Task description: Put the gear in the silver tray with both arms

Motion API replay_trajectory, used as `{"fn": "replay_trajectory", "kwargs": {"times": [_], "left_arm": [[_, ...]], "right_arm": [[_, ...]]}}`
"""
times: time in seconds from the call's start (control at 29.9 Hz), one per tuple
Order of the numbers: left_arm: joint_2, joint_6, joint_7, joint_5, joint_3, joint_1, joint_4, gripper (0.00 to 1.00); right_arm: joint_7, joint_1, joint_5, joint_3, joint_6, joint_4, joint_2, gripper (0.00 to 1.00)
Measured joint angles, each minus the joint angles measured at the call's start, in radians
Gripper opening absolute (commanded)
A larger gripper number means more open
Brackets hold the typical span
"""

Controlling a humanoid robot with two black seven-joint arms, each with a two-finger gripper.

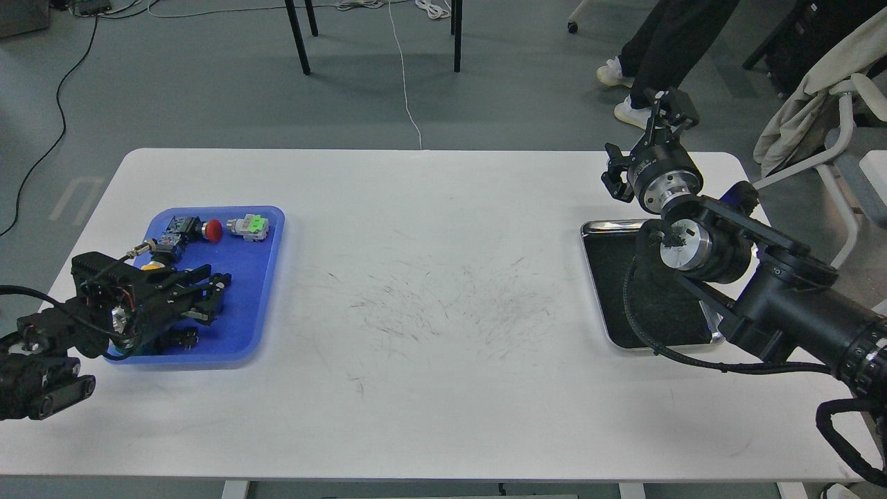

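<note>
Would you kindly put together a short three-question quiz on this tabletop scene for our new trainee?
1. True or false: the silver tray already holds a part.
2. Which claw is over the blue tray: A) left claw B) right claw?
3. Fill in: the button lying in the blue tray has a ____ cap.

Key: 1 false, its visible floor is bare; 2 A; 3 red.

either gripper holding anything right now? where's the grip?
Cannot tell for the left gripper: its fingers sit low over the blue plastic tray, contact hidden. The right gripper, raised beyond the shiny silver metal tray, shows nothing held.
</note>
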State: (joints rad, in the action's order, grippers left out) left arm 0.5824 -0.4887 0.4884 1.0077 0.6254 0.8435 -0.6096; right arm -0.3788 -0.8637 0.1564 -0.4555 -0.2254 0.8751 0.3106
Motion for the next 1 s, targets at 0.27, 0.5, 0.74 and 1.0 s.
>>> {"fn": "replay_trajectory", "kwargs": {"times": [0.27,0.5,0.74,1.0], "left_arm": [[0.006,0.000,0.000,-0.016,-0.045,-0.036,0.015,0.44],[0.004,0.000,0.000,-0.023,-0.053,-0.044,0.010,0.66],[0.002,0.000,0.000,-0.024,-0.111,-0.046,0.014,0.84],[0.000,0.000,0.000,-0.020,-0.156,-0.055,0.021,0.83]], "right_arm": [[0.000,-0.001,0.000,0.000,0.000,0.001,-0.002,0.99],[0.000,0.000,0.000,0.000,0.000,0.001,-0.004,0.99],[0.000,-0.001,0.000,0.000,0.000,0.001,-0.004,0.99],[0.000,-0.003,0.000,0.000,0.000,0.001,-0.004,0.99]]}}
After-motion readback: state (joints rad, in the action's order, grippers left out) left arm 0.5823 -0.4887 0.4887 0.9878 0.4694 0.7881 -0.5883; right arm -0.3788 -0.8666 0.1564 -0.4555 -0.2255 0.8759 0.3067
